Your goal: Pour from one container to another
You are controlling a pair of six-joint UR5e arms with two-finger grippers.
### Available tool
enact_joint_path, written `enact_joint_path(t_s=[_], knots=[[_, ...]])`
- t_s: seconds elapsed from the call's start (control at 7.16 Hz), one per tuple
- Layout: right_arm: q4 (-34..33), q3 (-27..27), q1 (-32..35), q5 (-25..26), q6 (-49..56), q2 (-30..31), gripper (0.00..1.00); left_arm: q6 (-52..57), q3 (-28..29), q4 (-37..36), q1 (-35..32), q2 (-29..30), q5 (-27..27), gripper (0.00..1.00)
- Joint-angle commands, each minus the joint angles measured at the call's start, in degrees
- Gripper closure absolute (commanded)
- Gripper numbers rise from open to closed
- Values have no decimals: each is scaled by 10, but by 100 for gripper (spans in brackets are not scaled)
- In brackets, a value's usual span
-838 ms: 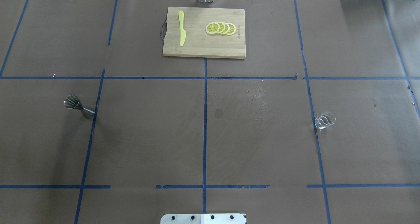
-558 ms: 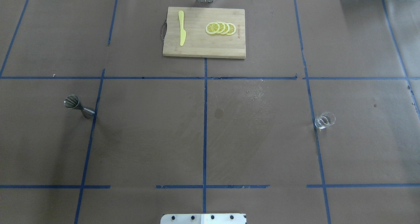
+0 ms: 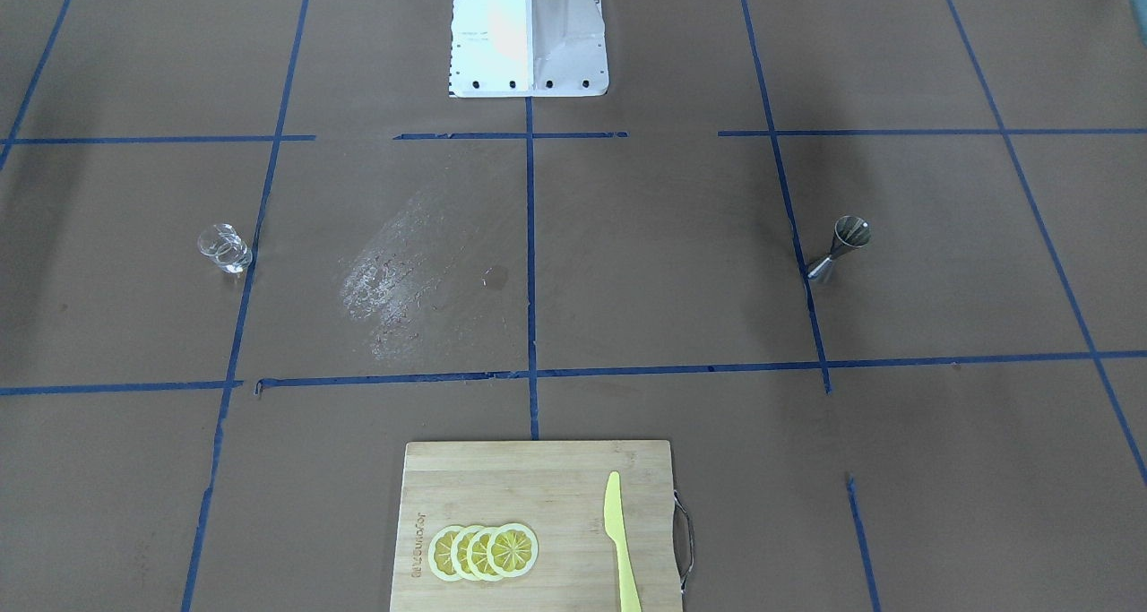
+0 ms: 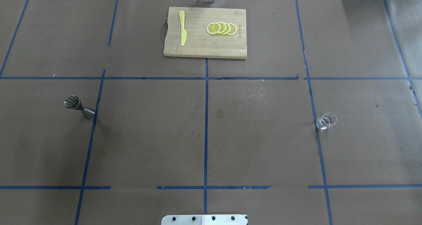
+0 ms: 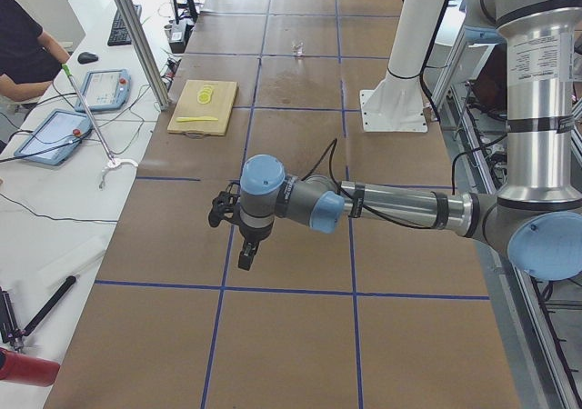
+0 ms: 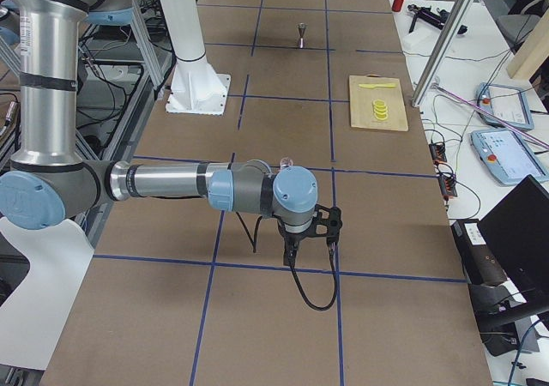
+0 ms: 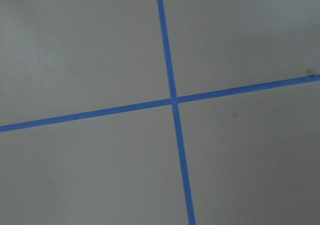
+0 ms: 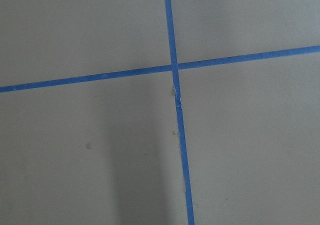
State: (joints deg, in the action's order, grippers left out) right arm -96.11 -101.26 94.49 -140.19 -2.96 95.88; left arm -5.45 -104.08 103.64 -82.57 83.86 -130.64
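1. While both arms reach out toward the 2 ends of the bench, I have the left gripper pointing down above a blue tape line. Only the side view catches it, and its jaws stand wide open.
2. Same story for the right gripper: it points down over the bench near a tape line. It shows in the side view alone, and its jaws are wide open too.
3. Both wrist views give me bare bench, each with 1 tape crossing.
4. Glass cup stands upright on the robot's right side, touching a tape line. Whether it holds liquid I cannot tell.
5. Jigger stands upright on the robot's left side, just beside another tape line. It is well apart from the glass cup, with the whole middle of the bench between them.
6. Between the 2, nearer the glass cup, I see a wet patch with a small dark spot beside it.
7. On the side far from the robot sits a cutting board. It carries 4 lemon slices overlapping in a row and a yellow knife lying flat, apart from the slices.
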Motion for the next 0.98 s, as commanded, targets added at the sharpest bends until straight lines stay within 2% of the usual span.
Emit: enact_joint_path(t_s=[0.0, 0.28, 0.42, 0.56, 0.7, 0.84], knots=[[0, -1, 0, -2, 1, -2, 0, -69, -92, 1, 61, 2, 0, 0], [-3, -10, -3, 0, 2, -20, 0, -203, -165, 2, 133, 1, 3, 0], [-5, -8, -4, -2, 2, -26, 0, -284, -182, 45, 164, -5, 5, 0], [-6, -7, -5, -10, 2, -24, 0, -398, -183, 139, 203, -33, 16, 0], [-4, -6, -9, -37, 2, -23, 0, -520, -183, 221, 259, -57, 79, 0], [-2, -10, -18, -34, 2, -26, 0, -604, -183, 267, 315, -65, 144, 0]])
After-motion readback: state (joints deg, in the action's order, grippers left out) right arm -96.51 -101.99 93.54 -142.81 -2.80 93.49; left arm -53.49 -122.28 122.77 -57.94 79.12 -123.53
